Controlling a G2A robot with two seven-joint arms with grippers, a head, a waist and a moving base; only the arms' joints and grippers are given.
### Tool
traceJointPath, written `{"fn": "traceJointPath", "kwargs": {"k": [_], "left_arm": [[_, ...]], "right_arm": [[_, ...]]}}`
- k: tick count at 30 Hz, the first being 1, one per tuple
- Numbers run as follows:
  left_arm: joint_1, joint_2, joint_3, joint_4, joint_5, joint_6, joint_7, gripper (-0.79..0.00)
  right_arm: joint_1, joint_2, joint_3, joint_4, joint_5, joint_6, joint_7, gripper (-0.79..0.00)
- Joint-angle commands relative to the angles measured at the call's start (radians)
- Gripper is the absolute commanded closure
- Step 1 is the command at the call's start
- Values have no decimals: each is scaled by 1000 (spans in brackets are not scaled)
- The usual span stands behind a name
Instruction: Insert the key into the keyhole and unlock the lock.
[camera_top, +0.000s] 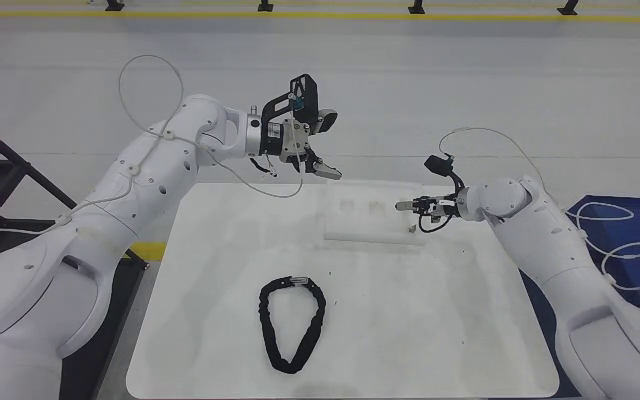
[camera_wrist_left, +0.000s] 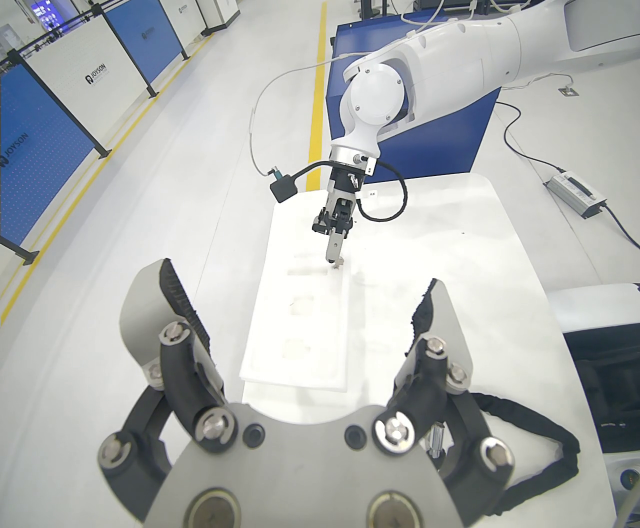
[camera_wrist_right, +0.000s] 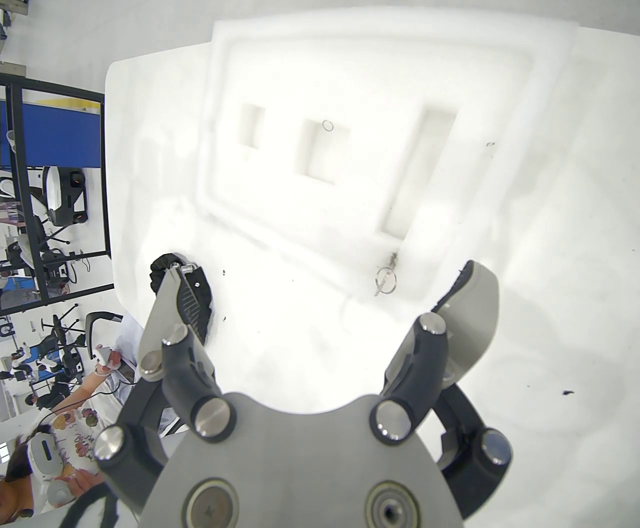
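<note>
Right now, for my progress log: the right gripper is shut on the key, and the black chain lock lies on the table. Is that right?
No. The right gripper is open and empty; the key lies on the edge of the foam tray ahead of it, as the right wrist view shows. The black chain lock does lie on the table.

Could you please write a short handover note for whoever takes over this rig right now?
Left gripper: open and empty, raised near the far edge of the table.
Right gripper: open and empty, hovering close above the key.
Key: on its ring, lying at the edge of the white foam tray beside its long recess, not gripped.
Chain lock: a closed loop on the table, nearer the robot, apart from both grippers.
Done: nothing yet.
Left: grasp the key, steady the lock, insert the key and turn it.
</note>
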Motion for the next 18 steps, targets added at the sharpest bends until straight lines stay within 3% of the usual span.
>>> {"fn": "traceJointPath", "kwargs": {"k": [1, 11, 18], "left_arm": [[0, 0, 0, 0, 0, 0, 0, -785], [0, 0, 0, 0, 0, 0, 0, -785], [0, 0, 0, 0, 0, 0, 0, -785]], "right_arm": [[-14, -1, -2, -20, -8, 19, -7, -785], [-28, -31, -64, -129, -168, 239, -20, -785], [-26, -55, -84, -129, -210, 312, -16, -785]]}}
